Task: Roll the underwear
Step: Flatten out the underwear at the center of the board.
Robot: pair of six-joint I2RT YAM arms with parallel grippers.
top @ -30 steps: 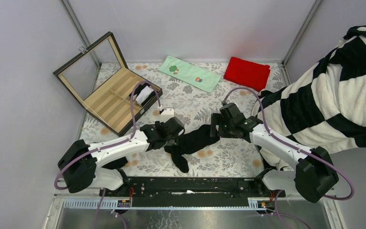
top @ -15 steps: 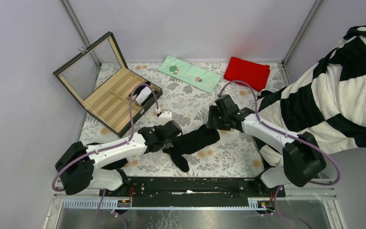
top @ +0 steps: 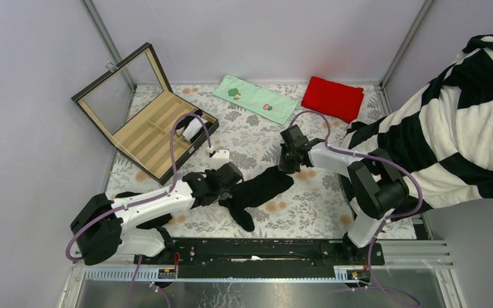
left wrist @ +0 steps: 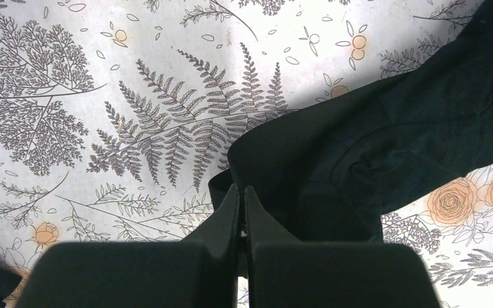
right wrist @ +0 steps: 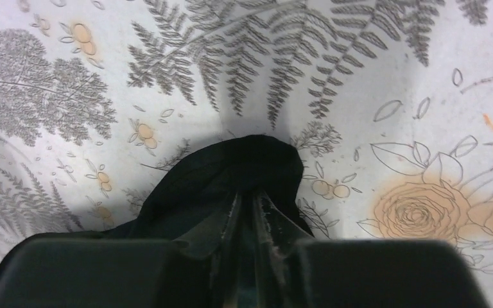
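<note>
One pale bundle [top: 192, 128] in open box [top: 142, 138], underwear [top: 261, 187] outside

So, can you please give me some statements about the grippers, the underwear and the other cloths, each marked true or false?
1. The left gripper and the right gripper are both shut on the underwear. True.
2. The underwear is rolled up tight. False: it lies loose, stretched between the two grippers.
3. The red cloth is in the box. False: it lies on the table, at the far side.
4. The box is open. True.
5. The green towel lies between the box and the red cloth. True.
</note>
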